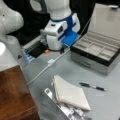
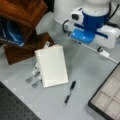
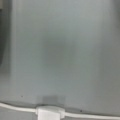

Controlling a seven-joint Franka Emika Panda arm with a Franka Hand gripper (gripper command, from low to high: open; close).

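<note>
Above the white cable [image 3: 50, 111], whose connector block lies on the bench [image 3: 65, 50], my gripper is in view in both front pictures, but I cannot tell its spread; descending blind could snag that cable.

I've got a front view looking down at an angle across the grey table [image 1: 82, 72], facing the robot base [image 1: 58, 30] at the far side, the open cash box [image 1: 96, 51] far right. I've also got a front view hanging steeper over that table [image 2: 82, 65], base [image 2: 93, 20] at top, box [image 2: 107, 96] low right. Both front views share the folded cloth [image 1: 70, 93] [image 2: 51, 65], the pen [image 1: 92, 86] [image 2: 70, 92] and the white cable [image 1: 46, 66] [image 2: 105, 53]. My wrist view sits well above the tabletop, staring straight down at bare grey surface and that cable [image 3: 50, 112] along its bottom edge. The gripper shows only in the front views.
</note>
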